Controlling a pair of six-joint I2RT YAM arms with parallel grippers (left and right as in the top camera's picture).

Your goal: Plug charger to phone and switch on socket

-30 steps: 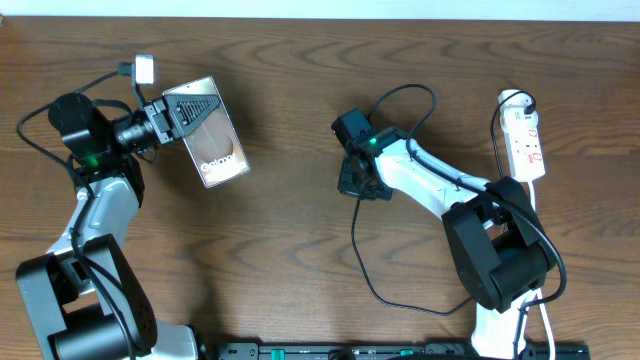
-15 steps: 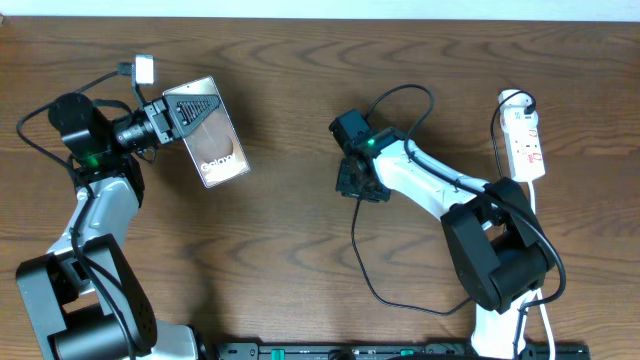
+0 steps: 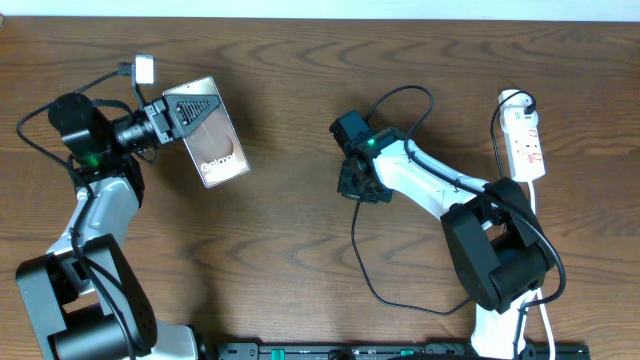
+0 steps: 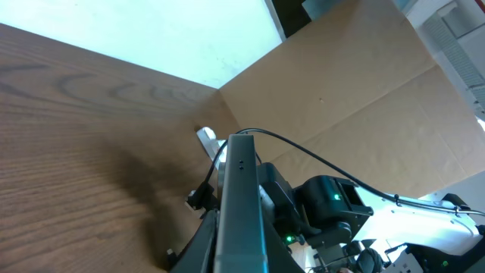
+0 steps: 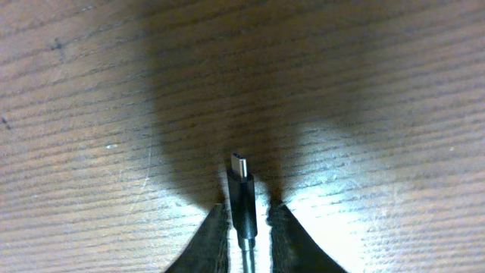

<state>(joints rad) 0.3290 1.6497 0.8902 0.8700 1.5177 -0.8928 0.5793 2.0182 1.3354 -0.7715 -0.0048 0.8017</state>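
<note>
My left gripper [image 3: 188, 112] is shut on the bronze-brown phone [image 3: 218, 148] and holds it above the table at the left. In the left wrist view the phone [image 4: 241, 189] shows edge-on between the fingers. My right gripper [image 3: 360, 185] points down at the table mid-right. The charger's black plug tip [image 5: 241, 189] stands between its two fingers [image 5: 214, 239]. The left finger is against the plug and a thin bright gap shows on the right side. The charger cable [image 3: 362, 265] trails toward the front. The white socket [image 3: 526, 140] lies at the far right.
The socket's white cord [image 3: 535, 200] runs along the right side past the right arm's base [image 3: 500, 260]. A small white block [image 3: 144, 69] sits on a bracket at the left wrist. Brown cardboard walls [image 4: 356, 98] stand beyond the table's right edge.
The right gripper has shifted very slightly left over the plug. The left arm and the phone have not moved.
</note>
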